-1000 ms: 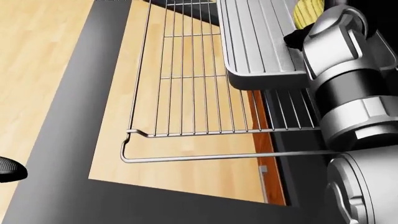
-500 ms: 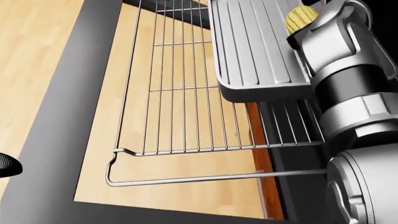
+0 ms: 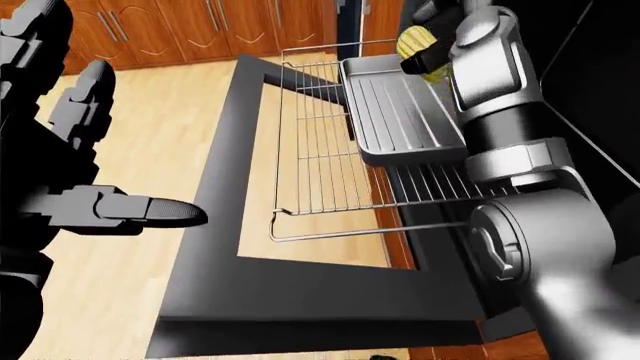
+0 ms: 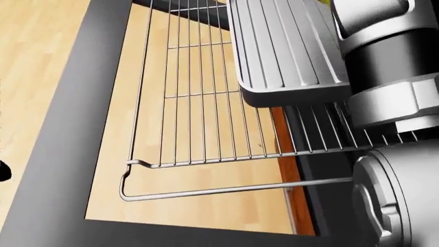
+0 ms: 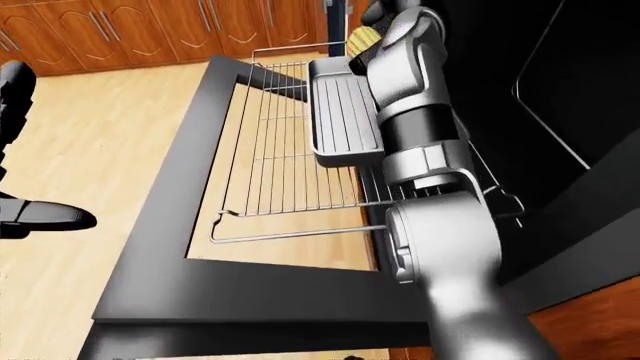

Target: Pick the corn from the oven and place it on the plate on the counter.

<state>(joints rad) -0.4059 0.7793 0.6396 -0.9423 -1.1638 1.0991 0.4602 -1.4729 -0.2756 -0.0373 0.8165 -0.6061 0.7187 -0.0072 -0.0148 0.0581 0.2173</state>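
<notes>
At 1 o'clock of the left-eye view, right hand [image 3: 432, 45] fingers were closed round the corn [image 3: 416, 41], held just above the ribbed baking tray [image 3: 400, 120] on the pulled-out oven rack [image 3: 320, 157]. Left hand [image 3: 70, 180] at 9 o'clock, fingers spread, empty, beyond the open oven door [image 3: 215, 247].

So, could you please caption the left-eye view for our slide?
Right hand at the corn above the ridged tray on the pulled-out oven rack.
</notes>
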